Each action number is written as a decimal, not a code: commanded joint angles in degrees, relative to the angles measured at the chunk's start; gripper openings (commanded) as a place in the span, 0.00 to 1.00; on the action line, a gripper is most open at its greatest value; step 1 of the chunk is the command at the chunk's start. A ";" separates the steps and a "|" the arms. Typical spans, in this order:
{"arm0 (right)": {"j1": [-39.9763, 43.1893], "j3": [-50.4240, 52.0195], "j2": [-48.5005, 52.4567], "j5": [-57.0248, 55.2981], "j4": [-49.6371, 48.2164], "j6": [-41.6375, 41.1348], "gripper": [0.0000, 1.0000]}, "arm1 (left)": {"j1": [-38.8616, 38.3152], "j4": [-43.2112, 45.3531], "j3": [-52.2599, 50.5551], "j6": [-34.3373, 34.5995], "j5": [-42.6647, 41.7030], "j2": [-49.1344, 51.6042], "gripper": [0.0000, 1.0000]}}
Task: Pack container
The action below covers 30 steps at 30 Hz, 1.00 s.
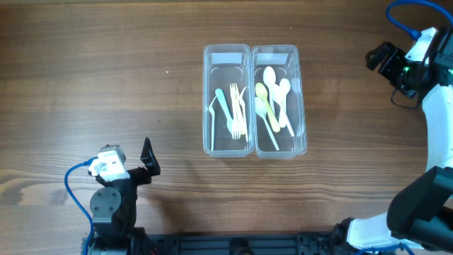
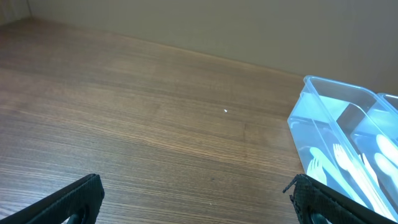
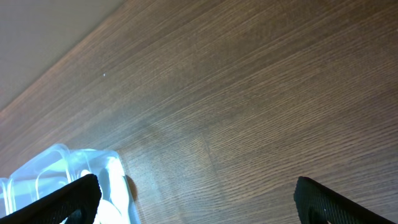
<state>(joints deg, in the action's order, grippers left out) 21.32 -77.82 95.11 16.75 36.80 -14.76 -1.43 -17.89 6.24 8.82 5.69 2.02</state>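
Two clear plastic containers stand side by side at the table's middle. The left container (image 1: 226, 53) holds several forks (image 1: 237, 110) in teal, yellow and white. The right container (image 1: 274, 51) holds several spoons (image 1: 272, 95) in white and pale green. My left gripper (image 1: 148, 161) is open and empty at the near left, well away from the containers; its view shows the containers (image 2: 323, 102) at the right. My right gripper (image 1: 382, 58) is open and empty at the far right; its view shows a container corner (image 3: 68, 162) at lower left.
The wooden table (image 1: 106, 85) surrounds the containers. The left arm's base (image 1: 110, 205) sits at the near edge, and the right arm (image 1: 439, 120) runs along the right edge with a blue cable (image 1: 407, 14) above it.
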 commanded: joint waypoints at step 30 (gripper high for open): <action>-0.90 -0.81 -2.21 0.83 -0.02 -0.39 1.00 | 0.44 0.35 -0.74 -0.70 -0.92 -0.50 1.00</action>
<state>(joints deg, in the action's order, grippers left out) 21.26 -77.82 95.11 16.75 36.80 -14.76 -1.43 -17.89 6.24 8.82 5.69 2.02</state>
